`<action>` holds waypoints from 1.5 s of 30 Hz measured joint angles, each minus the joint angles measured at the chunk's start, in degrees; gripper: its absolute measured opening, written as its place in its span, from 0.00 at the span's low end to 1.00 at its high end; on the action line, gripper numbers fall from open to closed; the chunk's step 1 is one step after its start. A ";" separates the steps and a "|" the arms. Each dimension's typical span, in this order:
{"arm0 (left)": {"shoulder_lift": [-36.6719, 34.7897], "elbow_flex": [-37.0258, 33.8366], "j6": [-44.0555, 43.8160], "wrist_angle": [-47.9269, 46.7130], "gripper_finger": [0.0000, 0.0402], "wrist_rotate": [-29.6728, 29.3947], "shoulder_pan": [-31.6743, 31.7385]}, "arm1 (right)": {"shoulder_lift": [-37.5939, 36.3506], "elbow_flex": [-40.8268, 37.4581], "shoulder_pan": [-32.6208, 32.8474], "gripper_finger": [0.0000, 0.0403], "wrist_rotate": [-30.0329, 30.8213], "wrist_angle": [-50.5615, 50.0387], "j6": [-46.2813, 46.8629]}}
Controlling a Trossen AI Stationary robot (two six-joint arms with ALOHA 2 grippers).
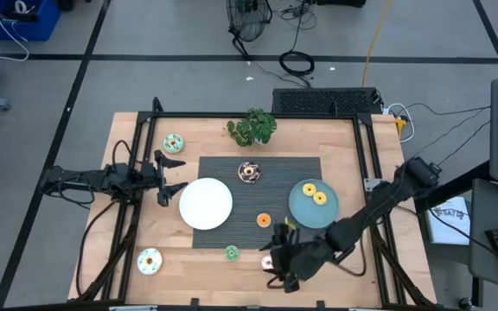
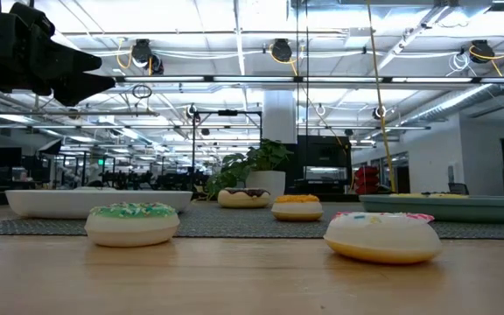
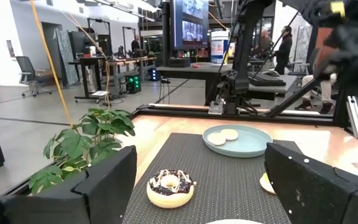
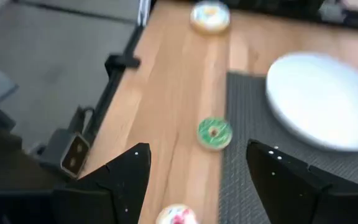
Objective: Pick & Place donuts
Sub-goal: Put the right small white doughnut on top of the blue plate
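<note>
Yellow donuts (image 1: 314, 193) (two); six others scattered.

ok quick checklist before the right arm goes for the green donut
1. Right hand open: ok, the fingers stand apart in the right wrist view.
2. Green donut ahead of that hand, in line with the gap between its fingers: ok.
3. Green donut free of neighbours: ok, it lies alone on the wood just off the grey mat.
4. Room on the teal plate: ok, it holds two yellow donuts and bare surface remains.
5. Left hand out of the way: ok, open and hovering beside the white plate.
6. Hand height over the donut: still well above it.
</note>
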 joint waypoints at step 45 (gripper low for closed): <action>0.02 0.00 0.00 -0.04 0.87 0.00 0.00 | 13.51 -13.28 3.57 0.62 3.46 12.86 20.01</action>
